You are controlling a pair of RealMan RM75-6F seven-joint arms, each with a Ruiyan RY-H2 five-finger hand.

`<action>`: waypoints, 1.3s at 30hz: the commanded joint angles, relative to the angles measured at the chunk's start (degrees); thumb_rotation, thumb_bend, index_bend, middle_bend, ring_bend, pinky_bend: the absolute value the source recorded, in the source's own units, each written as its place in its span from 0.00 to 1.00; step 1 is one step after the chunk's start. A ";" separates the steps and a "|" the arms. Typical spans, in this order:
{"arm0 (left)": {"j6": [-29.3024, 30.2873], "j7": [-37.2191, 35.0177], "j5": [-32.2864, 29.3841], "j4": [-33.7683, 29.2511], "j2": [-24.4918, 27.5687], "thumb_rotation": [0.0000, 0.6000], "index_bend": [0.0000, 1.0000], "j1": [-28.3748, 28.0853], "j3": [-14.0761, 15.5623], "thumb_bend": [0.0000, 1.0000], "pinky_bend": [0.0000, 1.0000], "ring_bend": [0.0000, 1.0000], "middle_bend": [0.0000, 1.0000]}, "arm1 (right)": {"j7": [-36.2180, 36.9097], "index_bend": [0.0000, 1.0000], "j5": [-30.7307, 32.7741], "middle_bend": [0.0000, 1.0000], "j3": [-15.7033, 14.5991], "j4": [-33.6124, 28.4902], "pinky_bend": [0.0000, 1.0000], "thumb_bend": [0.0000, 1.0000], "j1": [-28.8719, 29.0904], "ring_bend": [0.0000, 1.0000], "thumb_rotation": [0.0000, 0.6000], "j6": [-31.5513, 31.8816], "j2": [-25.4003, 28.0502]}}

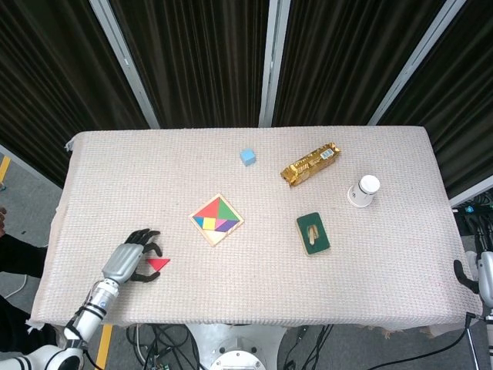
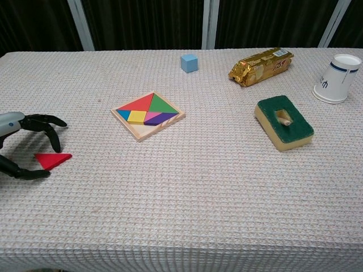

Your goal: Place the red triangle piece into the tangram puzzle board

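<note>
The red triangle piece (image 1: 159, 264) (image 2: 53, 160) lies flat on the cloth near the front left. My left hand (image 1: 129, 260) (image 2: 22, 141) arches over its left side, dark fingers spread above and the thumb low in front, holding nothing. The tangram puzzle board (image 1: 216, 220) (image 2: 148, 115), a wooden square with coloured pieces in it, sits to the right and further back from the triangle. At the far right edge of the head view only a bit of my right hand (image 1: 479, 277) shows beside the table; a dark finger curls at the table edge.
A blue cube (image 1: 247, 156) (image 2: 189, 62) stands behind the board. A gold snack packet (image 1: 310, 163) (image 2: 261, 66), a white paper cup (image 1: 363, 190) (image 2: 338, 77) and a green-topped sponge (image 1: 313, 233) (image 2: 283, 122) lie on the right half of the table.
</note>
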 commanded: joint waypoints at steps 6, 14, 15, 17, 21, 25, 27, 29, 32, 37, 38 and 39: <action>0.00 0.06 -0.14 0.12 -0.19 1.00 0.46 0.00 0.06 0.22 0.01 0.00 0.09 | 0.01 0.00 0.14 0.00 -0.03 0.17 0.00 0.30 0.03 0.00 1.00 -0.19 -0.11; -0.04 0.27 -0.50 0.23 -0.43 1.00 0.48 0.02 0.07 0.23 0.01 0.00 0.09 | -0.17 0.00 0.44 0.00 0.02 0.10 0.00 0.30 -0.03 0.00 1.00 -0.25 -0.10; -0.02 0.32 -0.59 0.20 -0.44 1.00 0.48 0.05 0.05 0.23 0.01 0.00 0.09 | -0.15 0.00 0.47 0.00 0.03 0.09 0.00 0.30 -0.03 0.00 1.00 -0.25 -0.10; 0.07 0.38 -0.67 0.03 -0.37 1.00 0.48 0.08 -0.01 0.24 0.01 0.00 0.09 | -0.18 0.00 0.48 0.00 0.05 0.07 0.00 0.30 -0.02 0.00 1.00 -0.26 -0.09; 0.56 0.45 -0.48 -0.68 0.03 1.00 0.48 0.13 -0.15 0.25 0.01 0.00 0.09 | -0.15 0.00 0.41 0.00 0.04 0.08 0.00 0.30 0.00 0.00 1.00 -0.24 -0.12; 0.84 0.52 -0.73 -1.38 0.33 1.00 0.48 0.13 -0.49 0.25 0.01 0.00 0.09 | -0.07 0.00 0.27 0.00 0.03 0.11 0.00 0.30 -0.03 0.00 1.00 -0.11 -0.15; 0.86 0.54 -0.76 -1.71 0.52 1.00 0.48 0.06 -0.62 0.25 0.01 0.00 0.10 | 0.00 0.00 0.26 0.00 0.07 0.12 0.00 0.30 -0.05 0.00 1.00 -0.03 -0.13; 0.91 0.62 -0.72 -2.23 0.78 1.00 0.48 -0.13 -0.87 0.25 0.01 0.00 0.10 | 0.11 0.00 0.30 0.00 0.13 0.08 0.00 0.30 -0.07 0.00 1.00 0.03 -0.07; 0.83 0.65 -0.58 -3.53 1.23 1.00 0.48 -0.71 -1.54 0.25 0.01 0.00 0.10 | 0.20 0.00 0.16 0.00 0.21 -0.13 0.00 0.30 -0.06 0.00 1.00 0.17 0.13; -1.97 -0.21 -0.95 -6.52 1.53 1.00 0.48 -3.71 -3.83 0.24 0.01 0.00 0.10 | 0.99 0.00 0.29 0.00 0.79 -0.50 0.00 0.30 0.02 0.00 1.00 0.52 0.54; -2.68 -0.20 -1.25 -6.64 1.48 1.00 0.48 -4.41 -4.37 0.24 0.01 0.00 0.10 | 1.08 0.00 0.29 0.00 0.84 -0.57 0.00 0.30 0.03 0.00 1.00 0.53 0.65; -3.28 0.04 -1.45 -6.63 1.40 1.00 0.48 -5.12 -4.89 0.24 0.01 0.00 0.10 | 1.13 0.00 0.26 0.00 0.86 -0.61 0.00 0.30 0.03 0.00 1.00 0.55 0.74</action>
